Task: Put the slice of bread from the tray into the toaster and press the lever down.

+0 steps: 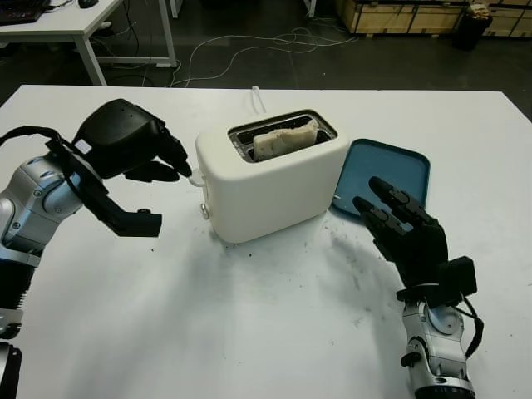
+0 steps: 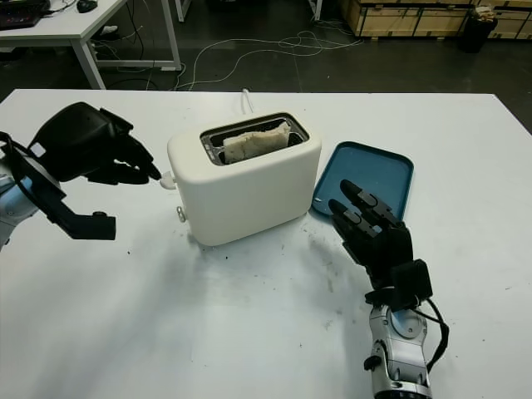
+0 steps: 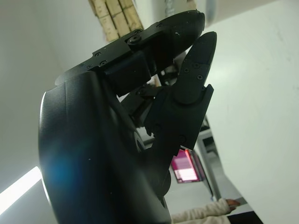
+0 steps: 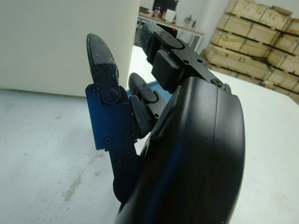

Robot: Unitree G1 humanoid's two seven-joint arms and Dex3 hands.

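Presently, 1 slice of bread (image 1: 283, 139) sits inside the slot of the white toaster (image 1: 270, 176), which stands on the white table (image 1: 249, 332). The blue tray (image 1: 391, 170) lies just beside the toaster. The left hand (image 1: 137, 150) hovers at the toaster's lever (image 1: 194, 179), fingers curled, grasping nothing. The right hand (image 1: 403, 229) is open, holding nothing, near the tray's front edge.

toaster (image 1: 270, 179) blocks table (image 1: 249, 332) centre | tray (image 1: 391, 170) just right | near table bare
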